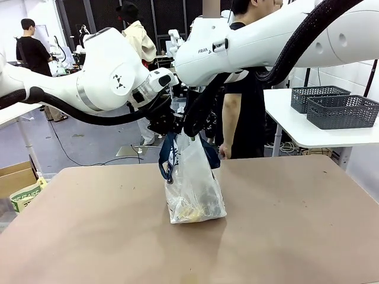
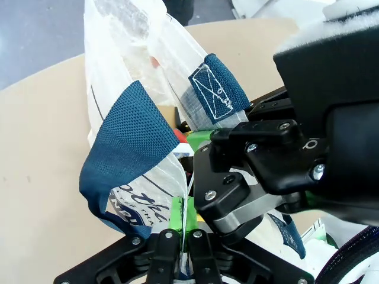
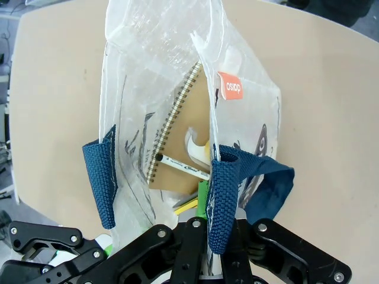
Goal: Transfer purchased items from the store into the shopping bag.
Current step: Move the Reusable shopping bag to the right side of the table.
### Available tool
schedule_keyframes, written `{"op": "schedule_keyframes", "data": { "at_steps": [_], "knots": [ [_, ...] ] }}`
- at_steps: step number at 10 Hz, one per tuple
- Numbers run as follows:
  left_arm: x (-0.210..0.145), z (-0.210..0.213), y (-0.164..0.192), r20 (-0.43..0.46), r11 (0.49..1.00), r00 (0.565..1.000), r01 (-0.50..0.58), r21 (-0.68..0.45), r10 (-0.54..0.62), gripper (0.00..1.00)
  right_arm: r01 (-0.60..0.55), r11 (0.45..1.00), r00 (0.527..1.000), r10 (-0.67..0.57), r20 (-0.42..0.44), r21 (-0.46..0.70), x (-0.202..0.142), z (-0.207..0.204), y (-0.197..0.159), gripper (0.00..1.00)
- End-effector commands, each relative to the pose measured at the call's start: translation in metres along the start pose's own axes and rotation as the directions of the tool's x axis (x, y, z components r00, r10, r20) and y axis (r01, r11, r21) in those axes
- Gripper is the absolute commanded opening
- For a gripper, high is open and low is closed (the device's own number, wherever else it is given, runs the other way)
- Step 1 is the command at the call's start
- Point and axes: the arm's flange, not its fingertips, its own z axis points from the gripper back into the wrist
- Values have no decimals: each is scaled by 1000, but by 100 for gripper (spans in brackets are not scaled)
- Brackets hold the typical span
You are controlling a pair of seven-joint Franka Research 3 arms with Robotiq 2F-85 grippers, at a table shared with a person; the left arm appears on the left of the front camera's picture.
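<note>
Front view: bag (image 1: 192,183) seemingly under tools (image 1: 166,125) (image 1: 193,126)

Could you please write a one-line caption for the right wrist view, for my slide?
The right gripper pinches the shopping bag at its rim; a spiral notebook and a pen sit inside.

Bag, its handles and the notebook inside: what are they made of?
The bag looks like thin glossy plastic: see-through and crinkled. The handles look like woven navy fabric: visible mesh weave, stitching. The notebook seems matte tan card, with a metal-looking wire spiral.
</note>
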Motion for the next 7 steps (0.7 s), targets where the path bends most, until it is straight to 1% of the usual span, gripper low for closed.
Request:
{"op": "schedule_keyframes", "data": {
  "at_steps": [1, 7],
  "knots": [
    [0, 1, 0, 3, 1000, 1000, -2, -1, 2, 0, 15, 1000, 1000, -15, 2, 3, 0, 1, 1, 0],
    [0, 1, 0, 3, 1000, 1000, -2, -1, 2, 0, 15, 1000, 1000, -15, 2, 3, 0, 1, 1, 0]
  ]
}}
